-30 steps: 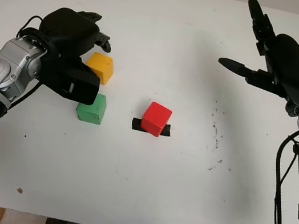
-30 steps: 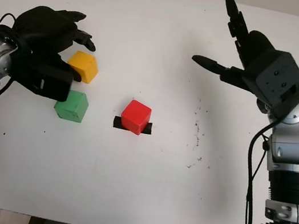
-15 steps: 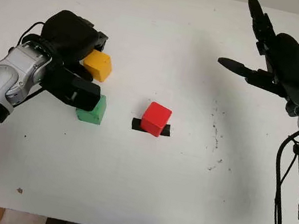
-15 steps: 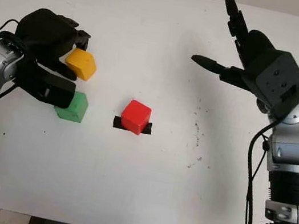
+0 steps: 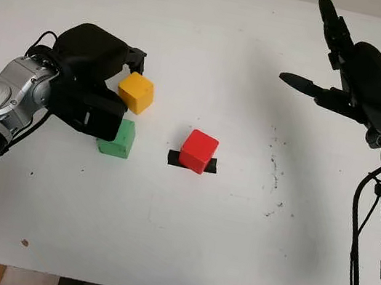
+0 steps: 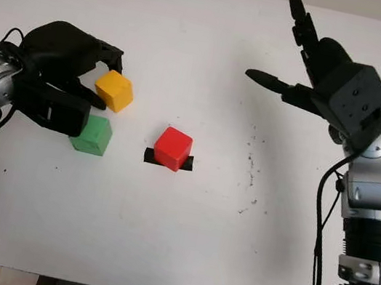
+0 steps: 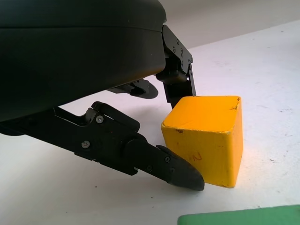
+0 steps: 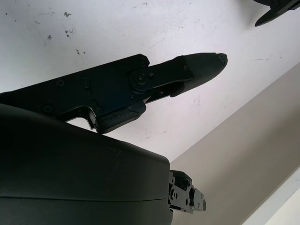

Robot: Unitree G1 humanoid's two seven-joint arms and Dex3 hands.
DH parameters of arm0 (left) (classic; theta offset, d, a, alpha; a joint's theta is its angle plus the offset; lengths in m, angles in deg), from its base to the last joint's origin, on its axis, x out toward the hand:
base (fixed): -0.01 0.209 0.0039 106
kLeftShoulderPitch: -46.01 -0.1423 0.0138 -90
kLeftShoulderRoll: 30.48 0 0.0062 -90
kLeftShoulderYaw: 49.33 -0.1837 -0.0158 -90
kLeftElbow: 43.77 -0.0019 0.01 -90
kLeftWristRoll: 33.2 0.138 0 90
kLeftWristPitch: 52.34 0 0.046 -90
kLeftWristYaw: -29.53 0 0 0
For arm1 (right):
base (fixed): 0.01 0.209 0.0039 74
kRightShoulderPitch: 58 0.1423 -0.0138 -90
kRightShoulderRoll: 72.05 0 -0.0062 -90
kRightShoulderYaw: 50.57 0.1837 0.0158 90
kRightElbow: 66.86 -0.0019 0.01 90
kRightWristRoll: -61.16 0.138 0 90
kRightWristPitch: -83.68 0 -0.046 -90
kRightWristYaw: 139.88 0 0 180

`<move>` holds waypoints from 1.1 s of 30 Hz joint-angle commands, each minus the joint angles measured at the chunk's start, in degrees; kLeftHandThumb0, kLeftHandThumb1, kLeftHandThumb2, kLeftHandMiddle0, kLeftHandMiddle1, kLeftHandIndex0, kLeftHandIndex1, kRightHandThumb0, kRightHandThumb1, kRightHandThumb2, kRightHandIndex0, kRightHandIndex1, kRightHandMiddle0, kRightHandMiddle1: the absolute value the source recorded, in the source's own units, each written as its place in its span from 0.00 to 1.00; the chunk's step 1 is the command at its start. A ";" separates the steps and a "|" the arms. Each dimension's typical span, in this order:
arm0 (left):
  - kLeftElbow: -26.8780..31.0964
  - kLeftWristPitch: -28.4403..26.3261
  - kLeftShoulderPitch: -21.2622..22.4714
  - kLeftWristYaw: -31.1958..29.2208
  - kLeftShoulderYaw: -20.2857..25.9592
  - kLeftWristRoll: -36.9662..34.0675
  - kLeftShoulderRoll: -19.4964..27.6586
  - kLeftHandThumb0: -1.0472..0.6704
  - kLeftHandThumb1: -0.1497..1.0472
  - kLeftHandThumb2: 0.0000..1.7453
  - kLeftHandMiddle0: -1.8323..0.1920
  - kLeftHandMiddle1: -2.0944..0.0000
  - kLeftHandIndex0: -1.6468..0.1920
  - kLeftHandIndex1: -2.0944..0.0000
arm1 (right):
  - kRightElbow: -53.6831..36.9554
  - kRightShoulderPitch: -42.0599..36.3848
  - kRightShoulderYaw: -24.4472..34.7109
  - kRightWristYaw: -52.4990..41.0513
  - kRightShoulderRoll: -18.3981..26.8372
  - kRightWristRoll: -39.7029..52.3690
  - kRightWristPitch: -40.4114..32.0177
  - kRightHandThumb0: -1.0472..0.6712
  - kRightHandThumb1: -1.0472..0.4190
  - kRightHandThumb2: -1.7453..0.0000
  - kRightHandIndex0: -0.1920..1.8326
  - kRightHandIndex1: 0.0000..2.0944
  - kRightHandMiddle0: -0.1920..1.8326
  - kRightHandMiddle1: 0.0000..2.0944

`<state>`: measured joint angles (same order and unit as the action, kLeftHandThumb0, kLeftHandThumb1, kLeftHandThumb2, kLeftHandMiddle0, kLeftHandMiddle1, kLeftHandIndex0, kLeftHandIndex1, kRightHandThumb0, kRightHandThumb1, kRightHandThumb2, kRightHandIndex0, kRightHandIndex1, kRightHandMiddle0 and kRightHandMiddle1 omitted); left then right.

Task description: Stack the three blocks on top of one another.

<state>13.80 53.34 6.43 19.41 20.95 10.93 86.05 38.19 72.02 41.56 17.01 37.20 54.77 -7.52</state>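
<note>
The left hand is picking up the yellow block, its fingertips only touching it, just above the green block. I think it must go on a block next. The red block sits nearby on the tabletop. The right hand is open, up high.
</note>
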 commanded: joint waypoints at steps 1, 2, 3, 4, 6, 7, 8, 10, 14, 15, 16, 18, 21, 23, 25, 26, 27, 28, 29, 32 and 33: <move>-0.24 0.71 1.60 -0.85 1.21 -1.39 0.68 0.32 1.00 0.10 0.73 0.98 0.70 0.42 | -0.13 -0.32 0.45 -0.02 0.11 0.25 0.18 0.19 0.00 0.93 0.00 0.00 0.00 0.00; -0.46 1.24 1.64 -1.26 1.42 -2.18 0.72 0.32 1.00 0.13 0.73 0.98 0.71 0.41 | -0.24 -0.28 0.38 -0.01 0.12 0.15 -0.24 0.19 0.00 0.93 0.00 0.00 0.00 0.00; -0.77 1.82 1.68 -1.82 1.74 -3.21 0.73 0.32 1.00 0.15 0.73 0.98 0.72 0.41 | -0.15 -0.24 0.41 -0.04 0.07 0.24 -0.29 0.19 0.00 0.93 0.00 0.00 0.00 0.00; -1.08 2.25 1.69 -2.35 2.13 -4.32 0.66 0.32 1.00 0.16 0.74 0.98 0.73 0.40 | -0.04 -0.24 0.34 0.06 0.10 0.07 -0.05 0.20 0.00 0.93 0.00 0.00 0.00 0.00; -1.69 2.89 1.70 -3.66 3.44 -7.49 0.15 0.34 1.00 0.17 0.74 0.98 0.74 0.37 | 0.14 -0.36 0.28 0.28 0.26 -0.23 0.87 0.20 0.00 0.93 0.00 0.00 0.00 0.00; -1.87 2.91 1.77 -4.32 3.89 -8.69 -0.06 0.34 1.00 0.17 0.74 0.98 0.75 0.36 | 0.23 -0.36 0.31 0.31 0.25 -0.24 1.01 0.20 0.00 0.93 0.00 0.00 0.00 0.00; -1.88 2.57 1.93 -5.31 4.25 -9.80 -0.22 0.34 1.00 0.17 0.74 0.98 0.75 0.34 | 0.25 -0.32 0.39 0.20 0.19 -0.08 0.84 0.20 0.00 0.93 0.00 0.00 0.00 0.00; -2.33 2.40 2.09 -7.54 5.75 -13.63 -0.85 0.35 1.00 0.17 0.75 0.98 0.77 0.30 | 0.36 -0.26 0.52 0.04 0.06 0.23 0.66 0.20 0.00 0.93 0.00 0.00 0.00 0.00; -3.37 0.91 2.72 -11.99 8.89 -20.83 -2.25 0.36 1.00 0.15 0.74 0.97 0.76 0.26 | 0.34 -0.24 0.57 -0.07 -0.09 0.56 0.47 0.20 0.00 0.94 0.00 0.00 0.00 0.00; -4.12 0.98 3.07 -12.86 9.57 -22.39 -2.60 0.36 1.00 0.14 0.73 0.97 0.75 0.25 | 0.39 -0.24 0.55 -0.25 -0.05 0.68 0.57 0.20 0.00 0.94 0.00 0.00 0.00 0.00; -4.72 0.89 3.39 -13.65 10.11 -23.66 -2.84 0.36 1.00 0.14 0.73 0.97 0.74 0.24 | 0.40 -0.23 0.51 -0.36 0.02 0.69 0.53 0.21 0.00 0.94 0.00 0.00 0.00 0.00; -5.48 0.22 3.85 -15.16 11.03 -25.78 -3.18 0.35 1.00 0.13 0.73 0.97 0.73 0.22 | 0.16 -0.29 0.38 -0.28 0.20 0.35 0.42 0.21 0.00 0.93 0.00 0.00 0.00 0.00; -6.54 0.37 4.29 -17.37 12.32 -28.84 -3.52 0.35 1.00 0.14 0.74 0.98 0.74 0.19 | -0.01 -0.40 0.45 -0.22 0.16 0.30 0.49 0.21 0.00 0.93 0.00 0.00 0.00 0.00; -7.13 0.55 4.45 -18.35 13.07 -30.49 -3.79 0.35 1.00 0.14 0.74 0.97 0.74 0.18 | -0.09 -0.43 0.27 0.01 0.25 -0.14 0.60 0.21 0.00 0.93 0.00 0.00 0.00 0.00; -7.53 0.62 4.57 -18.81 13.45 -31.39 -3.96 0.35 1.00 0.14 0.73 0.97 0.75 0.17 | -0.07 -0.39 0.30 -0.06 0.11 -0.02 0.51 0.21 0.00 0.93 0.00 0.00 0.00 0.00; -7.50 0.54 4.57 -18.88 13.52 -31.59 -4.02 0.35 1.00 0.13 0.73 0.97 0.75 0.17 | -0.05 -0.41 0.35 -0.14 0.08 0.09 0.62 0.21 0.00 0.93 0.00 0.00 0.00 0.00; -7.47 0.49 4.56 -18.90 13.54 -31.70 -4.05 0.36 1.00 0.13 0.73 0.97 0.75 0.17 | -0.04 -0.42 0.38 -0.20 0.06 0.17 0.69 0.21 0.00 0.93 0.00 0.00 0.00 0.00; -7.64 0.82 4.60 -18.90 13.62 -31.87 -4.11 0.36 1.00 0.13 0.73 0.97 0.76 0.17 | -0.05 -0.44 0.34 -0.22 0.09 0.14 0.77 0.21 0.00 0.93 0.00 0.00 0.00 0.00; -7.72 1.12 4.59 -18.83 13.70 -31.93 -4.12 0.36 1.00 0.13 0.73 0.97 0.76 0.17 | -0.09 -0.44 0.31 -0.21 0.09 0.08 0.67 0.21 0.00 0.93 0.00 0.00 0.00 0.00; -6.74 1.34 4.07 -18.59 14.35 -32.42 -4.26 0.36 1.00 0.14 0.73 0.97 0.77 0.18 | -0.22 -0.52 0.13 0.06 0.26 -0.46 0.66 0.21 0.00 0.93 0.00 0.00 0.00 0.00; -6.09 1.21 3.74 -18.56 14.83 -33.00 -4.44 0.37 1.00 0.14 0.73 0.97 0.77 0.18 | -0.45 -0.55 0.09 0.18 0.28 -0.68 0.30 0.21 0.00 0.93 0.00 0.00 0.00 0.00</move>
<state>6.39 54.31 8.87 0.76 34.42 -21.19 81.43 38.61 72.02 41.55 16.87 37.18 54.29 -7.27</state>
